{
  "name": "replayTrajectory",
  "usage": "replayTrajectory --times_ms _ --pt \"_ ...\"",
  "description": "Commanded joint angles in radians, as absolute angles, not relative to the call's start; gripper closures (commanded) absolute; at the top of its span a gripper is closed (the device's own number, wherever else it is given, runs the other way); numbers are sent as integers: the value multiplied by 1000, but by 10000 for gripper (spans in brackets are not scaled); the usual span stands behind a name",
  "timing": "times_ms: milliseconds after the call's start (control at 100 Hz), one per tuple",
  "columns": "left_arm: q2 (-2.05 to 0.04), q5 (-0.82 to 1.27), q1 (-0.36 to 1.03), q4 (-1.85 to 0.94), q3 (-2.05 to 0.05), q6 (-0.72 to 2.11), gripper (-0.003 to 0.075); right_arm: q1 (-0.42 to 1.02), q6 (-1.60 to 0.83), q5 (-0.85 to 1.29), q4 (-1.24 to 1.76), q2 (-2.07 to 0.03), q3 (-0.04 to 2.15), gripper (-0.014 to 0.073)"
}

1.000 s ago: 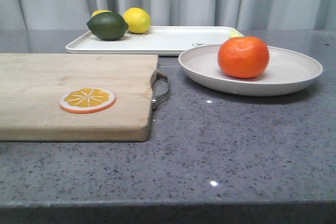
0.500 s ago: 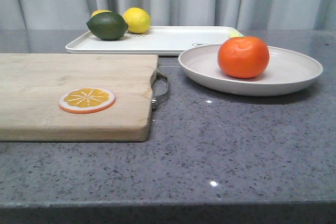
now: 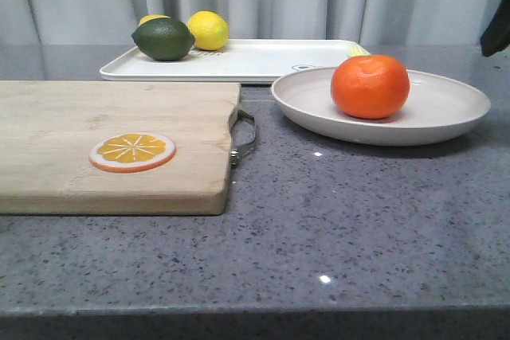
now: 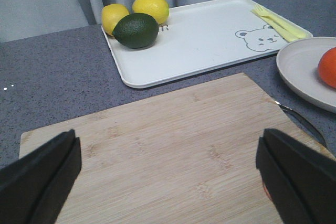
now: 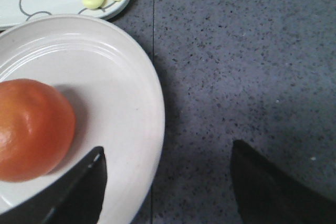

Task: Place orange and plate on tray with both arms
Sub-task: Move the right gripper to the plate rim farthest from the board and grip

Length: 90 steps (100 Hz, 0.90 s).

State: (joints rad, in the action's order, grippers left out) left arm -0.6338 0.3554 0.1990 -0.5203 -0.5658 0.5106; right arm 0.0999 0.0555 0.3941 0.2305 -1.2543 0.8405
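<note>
I note the right gripper (image 5: 168,182) has entered above the plate's (image 3: 446,109) right rim, jaws spread; orange (image 3: 370,86) sits on the plate, just before the tray (image 3: 263,60). Left gripper (image 4: 168,177) open.

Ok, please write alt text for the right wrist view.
The open right gripper hangs over the rim of the plate, which holds the orange and sits on a grey table. The corner of the tray shows beyond.
</note>
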Motion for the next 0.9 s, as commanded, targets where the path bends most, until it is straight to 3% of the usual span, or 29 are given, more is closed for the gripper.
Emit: replayTrajectory --times_ms 0,890 --pt "-634 289 197 -532 -592 502 80 101 52 327 244 -1271 895 86" --pt "-634 313 197 -532 -592 502 80 153 52 324 282 -1423 911 86"
